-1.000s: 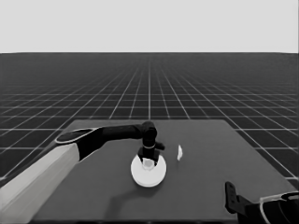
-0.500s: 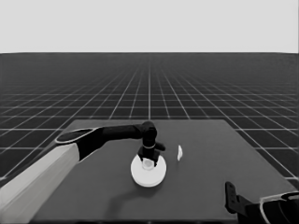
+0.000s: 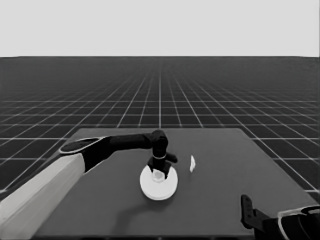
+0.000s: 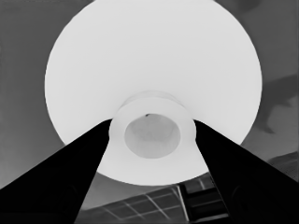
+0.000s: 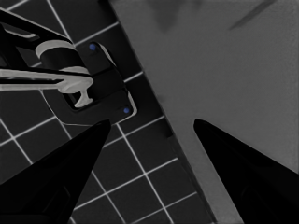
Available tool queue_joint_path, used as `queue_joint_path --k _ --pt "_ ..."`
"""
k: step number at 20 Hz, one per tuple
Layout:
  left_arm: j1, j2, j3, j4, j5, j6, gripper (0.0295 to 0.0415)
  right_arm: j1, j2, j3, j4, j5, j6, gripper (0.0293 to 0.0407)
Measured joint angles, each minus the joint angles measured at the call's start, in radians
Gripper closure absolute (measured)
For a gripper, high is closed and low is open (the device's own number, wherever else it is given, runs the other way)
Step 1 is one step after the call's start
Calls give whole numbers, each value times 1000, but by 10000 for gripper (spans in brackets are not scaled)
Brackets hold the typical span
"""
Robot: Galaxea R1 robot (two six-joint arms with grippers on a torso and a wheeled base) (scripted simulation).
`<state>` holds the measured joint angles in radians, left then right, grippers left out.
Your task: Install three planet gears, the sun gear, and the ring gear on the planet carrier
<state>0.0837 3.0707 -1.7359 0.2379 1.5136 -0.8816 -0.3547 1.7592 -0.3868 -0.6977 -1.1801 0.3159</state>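
Nothing has moved since a moment ago: the left end effector (image 4: 152, 123) pinches the raised middle of the larger round part (image 3: 161, 191) mid-surface (image 3: 225, 192), no gears showing, so it looks nearly done, while the right end effector (image 5: 153, 122) waits wide apart.

The larger round part (image 3: 159, 186) is showing plain white, the table (image 3: 220, 200) is looking dark grey, and the floor (image 3: 160, 95) is carrying a pale grid pattern.

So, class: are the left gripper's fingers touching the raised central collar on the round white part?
Touching. In the left wrist view both fingers press against opposite sides of the collar on the round white part, with no gap; left gripper.
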Motion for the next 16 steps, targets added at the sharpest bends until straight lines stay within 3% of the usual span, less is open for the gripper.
queue_joint_path --k 6,7,9,16 --pt "0 0 0 0 0 52 362 0 0 0 0 0 0 315" --pt "0 0 0 0 0 58 337 0 0 0 0 0 0 315" --pt "-1 0 0 0 0 62 327 0 0 0 0 0 0 315" --pt "-1 0 0 0 0 65 326 0 0 0 0 0 0 315"
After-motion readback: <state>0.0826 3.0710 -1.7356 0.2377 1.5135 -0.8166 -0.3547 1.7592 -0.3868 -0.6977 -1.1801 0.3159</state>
